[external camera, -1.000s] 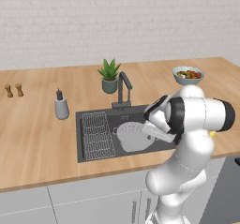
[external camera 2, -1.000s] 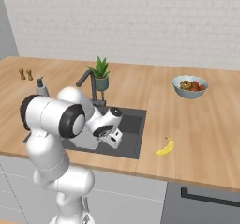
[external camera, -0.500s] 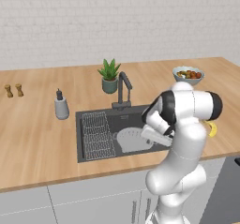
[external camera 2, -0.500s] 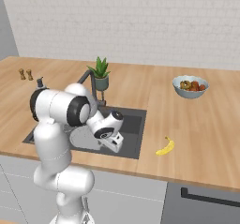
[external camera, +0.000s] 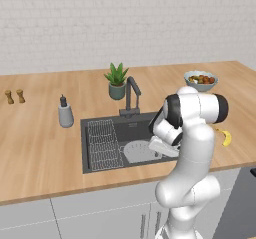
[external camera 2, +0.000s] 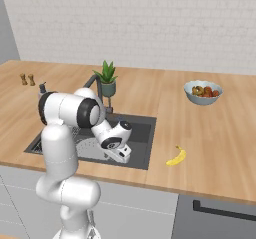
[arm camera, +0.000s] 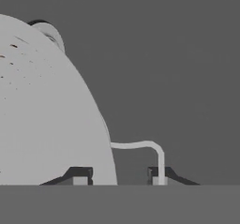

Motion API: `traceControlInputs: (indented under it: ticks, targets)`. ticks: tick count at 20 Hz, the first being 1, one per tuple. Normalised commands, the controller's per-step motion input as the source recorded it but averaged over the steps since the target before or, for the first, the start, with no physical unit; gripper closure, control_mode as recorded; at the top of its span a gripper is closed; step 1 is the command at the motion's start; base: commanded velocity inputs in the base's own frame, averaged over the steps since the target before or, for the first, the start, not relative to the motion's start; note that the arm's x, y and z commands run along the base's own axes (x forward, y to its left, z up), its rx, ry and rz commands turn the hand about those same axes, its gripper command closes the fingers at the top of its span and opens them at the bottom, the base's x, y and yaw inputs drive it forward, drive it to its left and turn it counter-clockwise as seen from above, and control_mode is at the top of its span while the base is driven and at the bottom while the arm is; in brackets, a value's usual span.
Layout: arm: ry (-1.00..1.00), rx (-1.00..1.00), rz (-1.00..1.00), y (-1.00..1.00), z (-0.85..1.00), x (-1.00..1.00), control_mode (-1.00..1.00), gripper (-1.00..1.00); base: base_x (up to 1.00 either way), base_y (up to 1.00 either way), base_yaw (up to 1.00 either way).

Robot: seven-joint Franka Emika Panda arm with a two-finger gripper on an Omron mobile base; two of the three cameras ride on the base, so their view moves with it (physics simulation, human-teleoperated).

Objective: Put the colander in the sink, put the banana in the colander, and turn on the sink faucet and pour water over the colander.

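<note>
STEP 1 of 3 near done | colander sat in sink | tool open beside its rim handle (not gripping) | banana lay on table | faucet off

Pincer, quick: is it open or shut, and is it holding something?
Pincer: open and empty, beside the colander's small rim handle, down inside the sink.

Kitchen: sink, faucet, wood counter.
</note>
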Motion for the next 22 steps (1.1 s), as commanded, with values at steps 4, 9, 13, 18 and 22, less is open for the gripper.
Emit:
traceControlInputs:
  ticks: [4,9,13,18,22]
  targets:
    - [0.03,0.0,0.0,0.26,-0.1,0.0,-1.0,1.0,0.0,0.0,0.0]
    - [0.01,0.0,0.0,0.2,-0.06,0.0,-1.0,1.0,0.0,0.0,0.0]
    - [0.0,0.0,0.0,0.22,-0.01,0.0,-1.0,-1.0,0.0,0.0,0.0]
    - [0.0,0.0,0.0,0.01,0.02,0.0,-1.0,-1.0,0.0,0.0,0.0]
    - [0.0,0.0,0.0,0.0,0.34,-0.1,-1.0,-1.0,0.0,0.0,0.0]
